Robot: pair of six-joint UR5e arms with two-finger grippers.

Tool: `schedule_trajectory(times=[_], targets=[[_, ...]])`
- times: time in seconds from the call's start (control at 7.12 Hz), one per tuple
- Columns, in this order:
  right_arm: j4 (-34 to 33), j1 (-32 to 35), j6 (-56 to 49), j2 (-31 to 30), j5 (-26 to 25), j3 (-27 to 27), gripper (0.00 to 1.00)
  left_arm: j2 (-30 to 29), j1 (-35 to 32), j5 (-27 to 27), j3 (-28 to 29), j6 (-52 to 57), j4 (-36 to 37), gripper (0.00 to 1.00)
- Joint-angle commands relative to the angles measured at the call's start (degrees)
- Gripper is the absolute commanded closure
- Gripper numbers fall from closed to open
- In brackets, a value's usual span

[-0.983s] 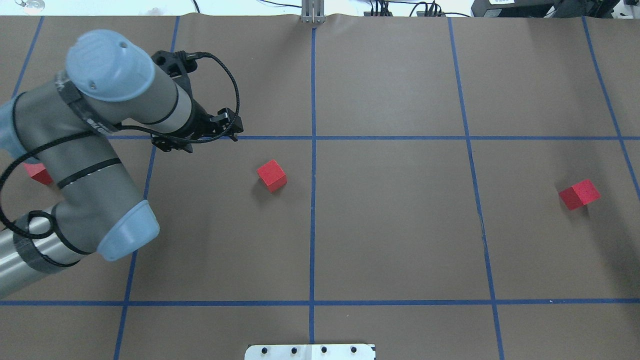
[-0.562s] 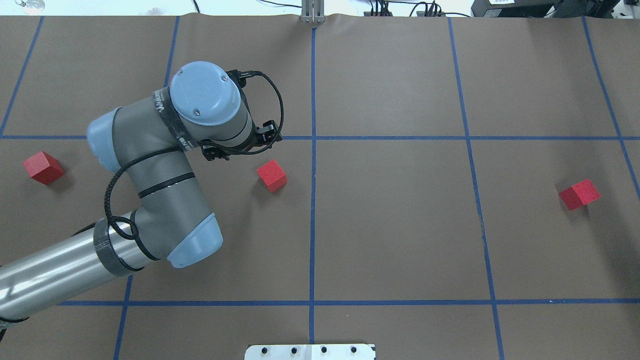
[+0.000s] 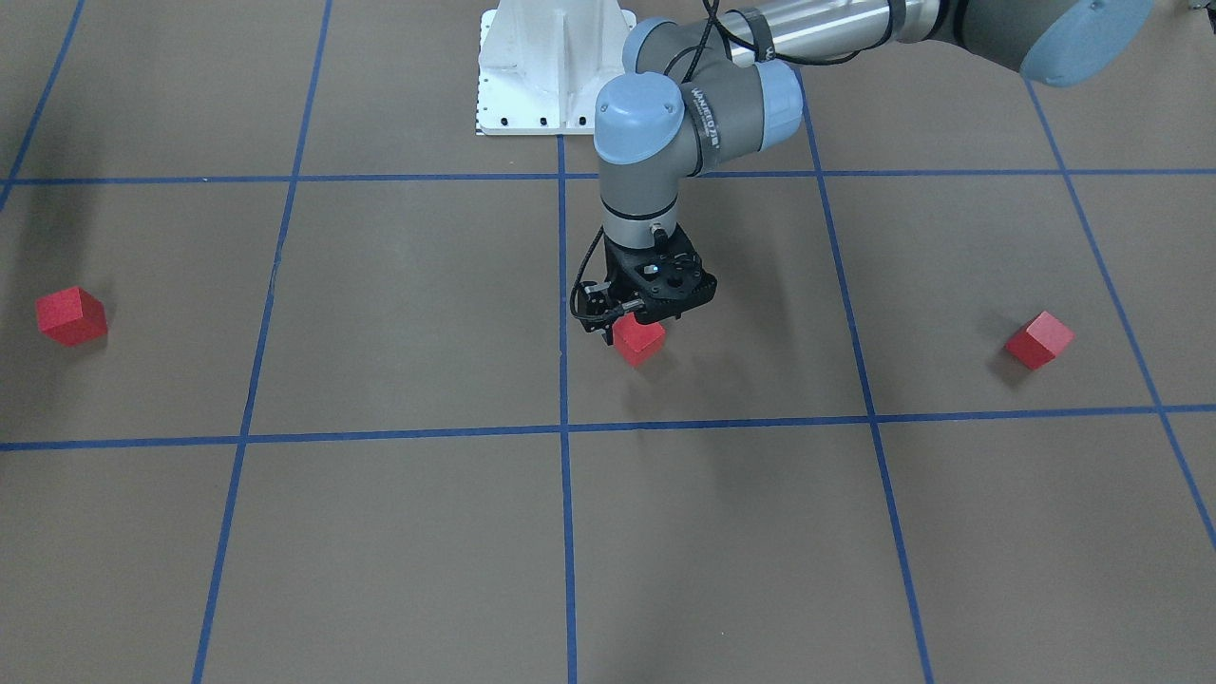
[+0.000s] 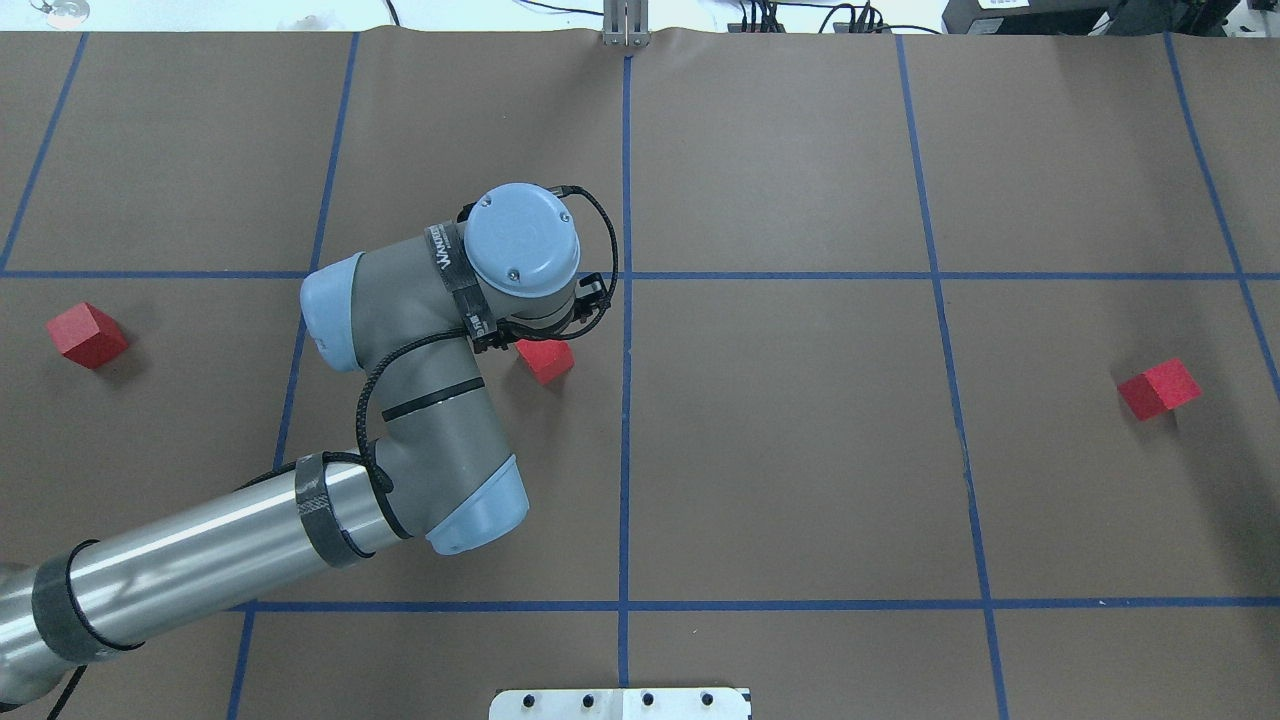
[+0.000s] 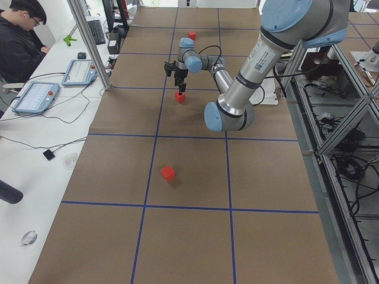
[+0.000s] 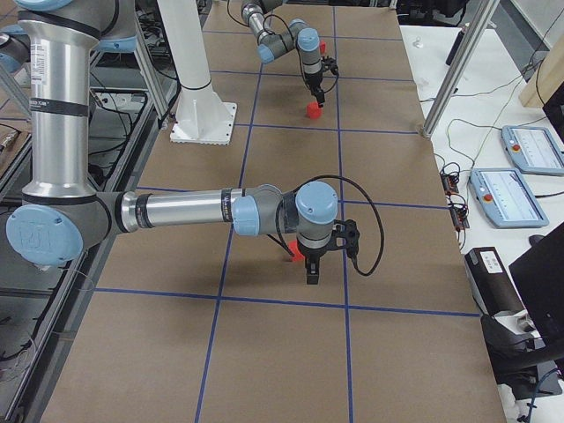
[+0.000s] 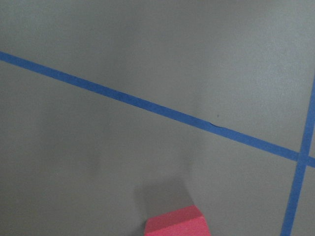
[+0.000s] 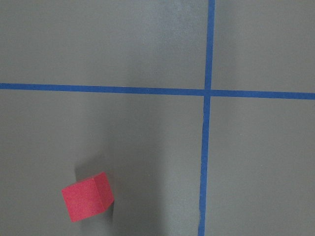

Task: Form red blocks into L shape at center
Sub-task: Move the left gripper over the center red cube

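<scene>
My left gripper (image 3: 632,321) hangs right over the middle red block (image 3: 639,343), which sits just beside the center (image 3: 562,380); I can't tell whether that gripper or the right gripper (image 6: 312,277) is spread or closed.

middle block (image 4: 545,360) just to the robot's left of the central tape line (image 4: 625,450), directly under the left gripper (image 3: 635,329), second block (image 4: 87,335) far out left, third block (image 4: 1158,389) far out right, all apart on the table (image 4: 800,480)
</scene>
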Motion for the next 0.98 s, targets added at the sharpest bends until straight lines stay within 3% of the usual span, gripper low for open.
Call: schedule_trajectory(times=[0.0, 0.84], targets=[[0.00, -0.06, -0.03, -0.03, 0.00, -0.01, 0.01, -0.91, 0.48, 0.53, 2.16, -0.44, -0.08, 0.00], [0.00, 0.03, -0.21, -0.03, 0.00, -0.01, 0.01, -0.47, 0.83, 0.53, 3.83, -0.35, -0.17, 0.01]])
